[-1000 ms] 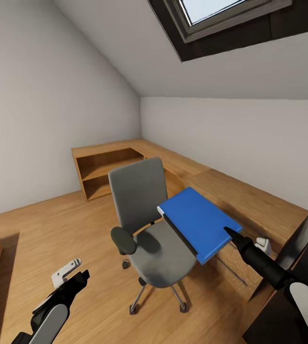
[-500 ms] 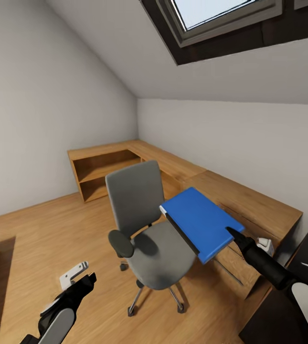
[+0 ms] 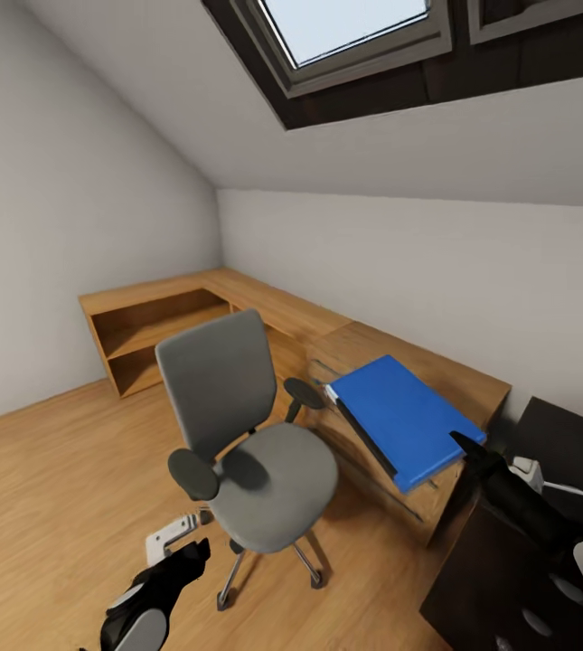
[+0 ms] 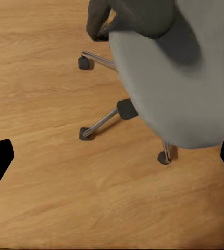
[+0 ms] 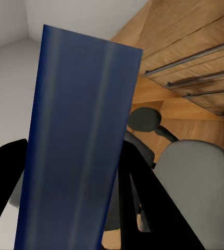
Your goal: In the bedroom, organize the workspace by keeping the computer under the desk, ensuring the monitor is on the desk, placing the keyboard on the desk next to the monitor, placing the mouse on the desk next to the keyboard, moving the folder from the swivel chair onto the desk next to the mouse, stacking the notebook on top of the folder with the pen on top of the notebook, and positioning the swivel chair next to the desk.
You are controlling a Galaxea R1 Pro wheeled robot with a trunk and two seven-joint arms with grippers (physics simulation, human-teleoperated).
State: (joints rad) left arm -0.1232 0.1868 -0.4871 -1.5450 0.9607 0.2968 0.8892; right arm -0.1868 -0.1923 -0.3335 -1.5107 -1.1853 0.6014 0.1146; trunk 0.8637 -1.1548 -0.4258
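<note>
Since the earlier frame the view has swung right. Right gripper (image 3: 468, 443) clamps the blue folder (image 3: 401, 418) at its near corner, long axis running away over the wooden desk (image 3: 472, 384); left gripper (image 3: 187, 551) apparently open, empty.

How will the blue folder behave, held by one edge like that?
The blue folder probably stays stiff: it juts flat from the right gripper with no visible sag. Gripped at one edge, it may pivot or slip. It looks light for its size.
</note>
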